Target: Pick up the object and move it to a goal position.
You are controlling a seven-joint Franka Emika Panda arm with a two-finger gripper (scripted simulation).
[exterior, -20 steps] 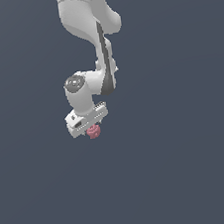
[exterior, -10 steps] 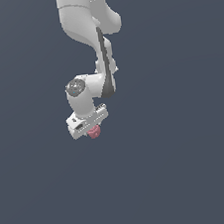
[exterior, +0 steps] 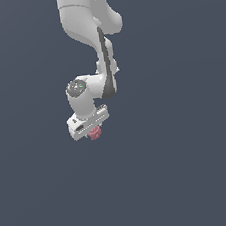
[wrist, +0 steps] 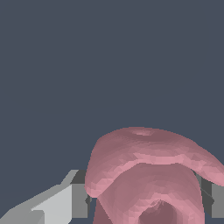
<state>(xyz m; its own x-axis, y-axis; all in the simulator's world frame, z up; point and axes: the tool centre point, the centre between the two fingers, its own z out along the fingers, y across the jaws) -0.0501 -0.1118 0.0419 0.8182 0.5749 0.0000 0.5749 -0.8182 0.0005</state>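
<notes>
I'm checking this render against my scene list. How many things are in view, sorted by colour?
White and grey: 1, the robot arm with its gripper
Pinkish-red: 1, the lumpy object held at the gripper, seen between the fingers in the wrist view
Total: 2

No readable text, labels, brands or numbers, perhaps too small to show at this resolution

Flat even render light, sharp, shadowless.
</notes>
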